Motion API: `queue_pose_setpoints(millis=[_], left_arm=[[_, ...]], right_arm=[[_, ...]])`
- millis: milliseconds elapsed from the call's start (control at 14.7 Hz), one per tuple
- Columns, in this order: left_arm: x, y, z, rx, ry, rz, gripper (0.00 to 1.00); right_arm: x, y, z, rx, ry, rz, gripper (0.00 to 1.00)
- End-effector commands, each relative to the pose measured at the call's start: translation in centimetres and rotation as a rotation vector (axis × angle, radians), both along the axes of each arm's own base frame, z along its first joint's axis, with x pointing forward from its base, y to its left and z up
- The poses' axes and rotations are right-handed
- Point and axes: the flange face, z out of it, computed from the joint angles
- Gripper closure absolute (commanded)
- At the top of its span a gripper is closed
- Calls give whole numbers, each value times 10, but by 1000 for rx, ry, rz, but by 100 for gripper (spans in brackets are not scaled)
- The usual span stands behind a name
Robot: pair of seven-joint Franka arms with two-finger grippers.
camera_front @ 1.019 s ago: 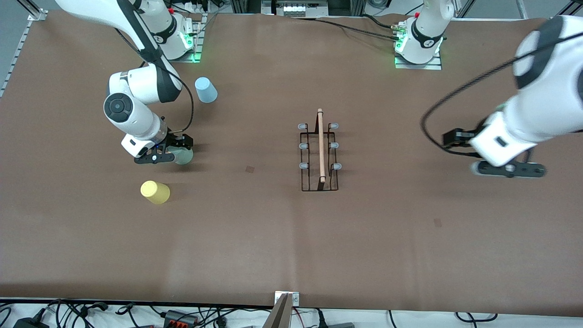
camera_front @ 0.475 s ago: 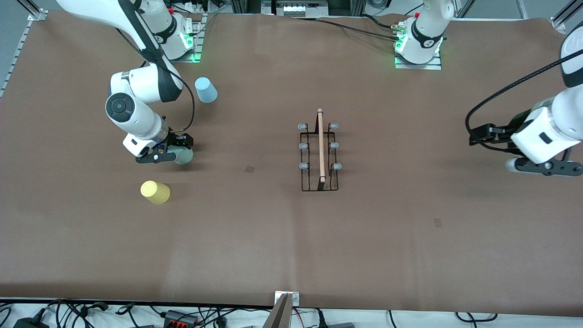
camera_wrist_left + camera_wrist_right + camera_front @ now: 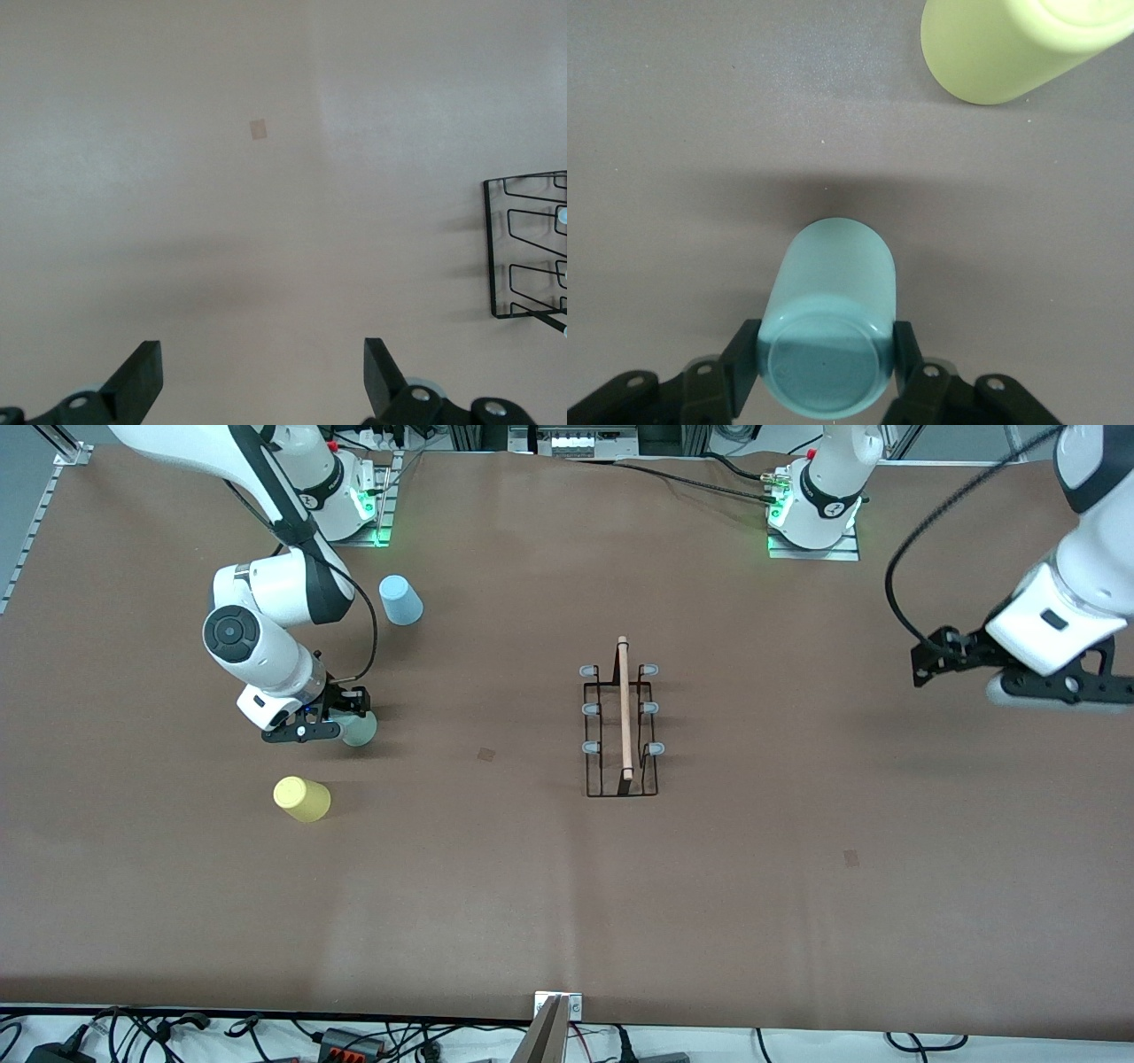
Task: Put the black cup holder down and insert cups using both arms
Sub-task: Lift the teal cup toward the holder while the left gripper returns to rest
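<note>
The black cup holder (image 3: 623,731) with its wooden rod handle stands mid-table; one end of it shows in the left wrist view (image 3: 530,248). My right gripper (image 3: 347,724) is shut on the pale grey-green cup (image 3: 360,731), its fingers against both sides of the cup (image 3: 833,292), low at the table. The yellow cup (image 3: 302,798) stands nearer the front camera and also shows in the right wrist view (image 3: 1010,44). The light blue cup (image 3: 400,600) stands nearer the right arm's base. My left gripper (image 3: 1059,689) is open and empty (image 3: 261,381), up over the left arm's end of the table.
The brown table cover (image 3: 496,886) carries small tape marks (image 3: 486,754), one also in the left wrist view (image 3: 258,129). The arm bases (image 3: 815,505) stand along the table's back edge. Cables lie past the front edge (image 3: 354,1036).
My left arm has swung away from the cup holder toward its end of the table and risen. My right gripper stays on the grey-green cup, hardly moved.
</note>
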Motion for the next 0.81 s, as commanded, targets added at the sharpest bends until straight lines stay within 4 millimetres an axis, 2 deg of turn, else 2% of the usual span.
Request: queue_pose_setpoints(millis=[0,136,407,543,679,747], left_arm=[[-3,10,-5,-13,-9,-2,0],[-4,10,-5,-12,-3,3,0],[-3,12,-6,-12,0,7,0],[-3,12,-6,-12,0,7,0],[-3,12,-6,-12,0,7,0],[-3,12,-6,-12,0,7,0]], right_arm=[[0,0,2,7,-14,-12,73],[8,3,18,13,-47,-10,75],[25,17,70,20,-98,-64,77],[42,42,111,12,-76,-83,77],[58,76,154,-4,-39,-127,77],[62,87,166,-7,-34,-152,77]])
